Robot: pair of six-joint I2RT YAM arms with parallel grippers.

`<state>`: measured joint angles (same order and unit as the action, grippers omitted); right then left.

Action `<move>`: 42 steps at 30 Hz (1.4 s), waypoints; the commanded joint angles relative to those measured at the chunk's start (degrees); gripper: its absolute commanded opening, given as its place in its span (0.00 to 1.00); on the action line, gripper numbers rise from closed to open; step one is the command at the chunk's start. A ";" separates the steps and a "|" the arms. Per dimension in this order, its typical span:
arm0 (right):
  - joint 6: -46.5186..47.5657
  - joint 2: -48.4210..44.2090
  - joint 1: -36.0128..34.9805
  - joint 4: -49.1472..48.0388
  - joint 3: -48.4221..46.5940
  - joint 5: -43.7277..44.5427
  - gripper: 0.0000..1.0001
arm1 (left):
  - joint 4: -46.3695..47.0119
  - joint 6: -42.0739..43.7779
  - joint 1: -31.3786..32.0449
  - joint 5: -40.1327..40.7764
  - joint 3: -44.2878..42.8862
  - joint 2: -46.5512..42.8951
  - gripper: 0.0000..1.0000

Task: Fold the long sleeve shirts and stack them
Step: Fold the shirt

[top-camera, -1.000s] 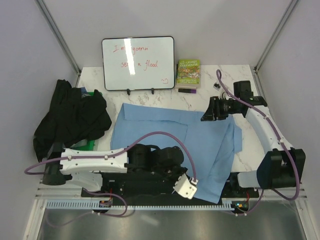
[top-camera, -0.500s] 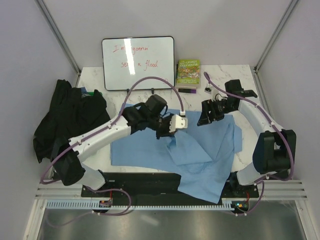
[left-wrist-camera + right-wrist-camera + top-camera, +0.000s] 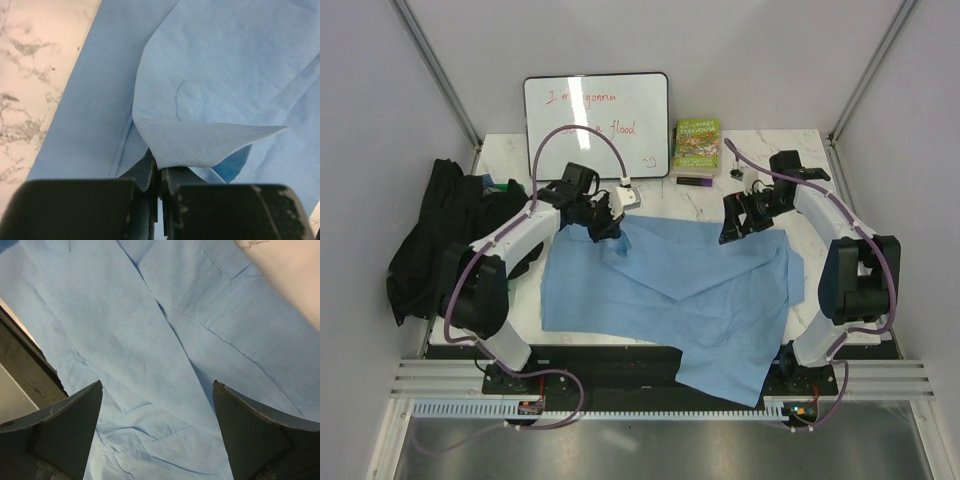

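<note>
Spread on bench in front of whiteboard: light blue shirt. Clenched in left tool, just in front of whiteboard: one hemmed shirt corner, raised. Released wide, grasping nothing, in front and right of whiteboard: right tool. Heaped left of whiteboard: black shirt.

The light blue shirt partly hides left fingers.

Boxed in by plain pale walls with slanting metal struts in the back corners. Floored with a white, grey-veined marble surface, edged in front by a dull grey metal sheet. Lit softly and evenly.
</note>
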<state>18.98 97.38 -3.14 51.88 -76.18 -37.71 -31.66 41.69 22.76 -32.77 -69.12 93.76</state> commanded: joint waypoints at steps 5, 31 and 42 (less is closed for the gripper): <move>3.60 1.58 -0.03 0.42 -2.39 7.47 0.93 | 2.74 0.32 -5.44 -1.42 1.27 2.13 0.16; 7.65 11.14 -2.05 -5.55 -0.02 29.18 0.50 | 0.46 -6.18 -11.25 13.52 7.25 1.24 0.45; 5.11 26.79 -2.05 -9.51 -16.61 36.57 0.46 | 0.28 -13.48 -12.65 21.26 -1.35 15.92 0.42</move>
<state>25.23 117.51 -5.28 48.05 -85.54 -5.87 -31.59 32.97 11.49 -15.57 -65.54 103.88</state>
